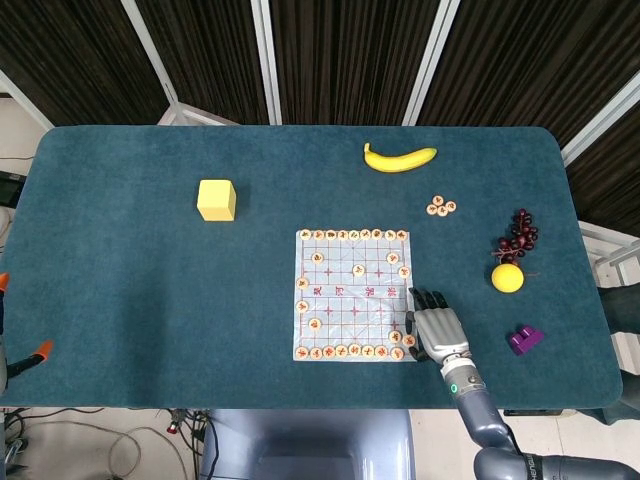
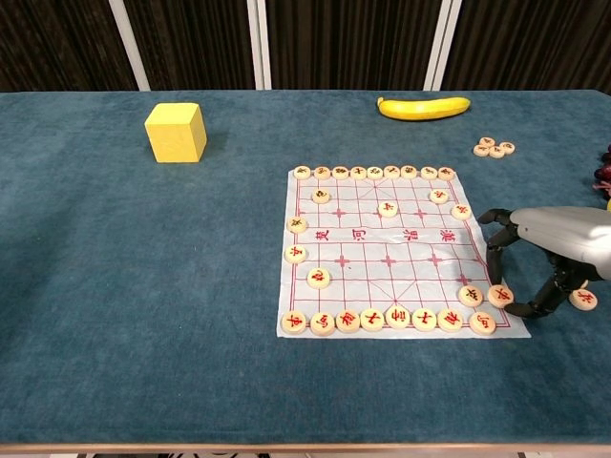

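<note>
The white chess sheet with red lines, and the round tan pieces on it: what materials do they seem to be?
White chess sheet with red lines: apparently thin plastic film; glossy, wrinkled edges. Round tan pieces: probably wood, matte pale discs with painted characters.

One banana [image 1: 399,158], one yellow cube [image 1: 216,199], one lemon [image 1: 507,277], one chessboard [image 1: 352,294].

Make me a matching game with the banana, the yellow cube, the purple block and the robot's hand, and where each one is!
Things:
1. banana
2. yellow cube
3. purple block
4. right hand

Places:
A. at the chess board's near right corner
B. left of the board
C. near the table's far edge
D. near the table's right end, beyond the hand

Pairs: 1-C, 2-B, 3-D, 4-A
</note>
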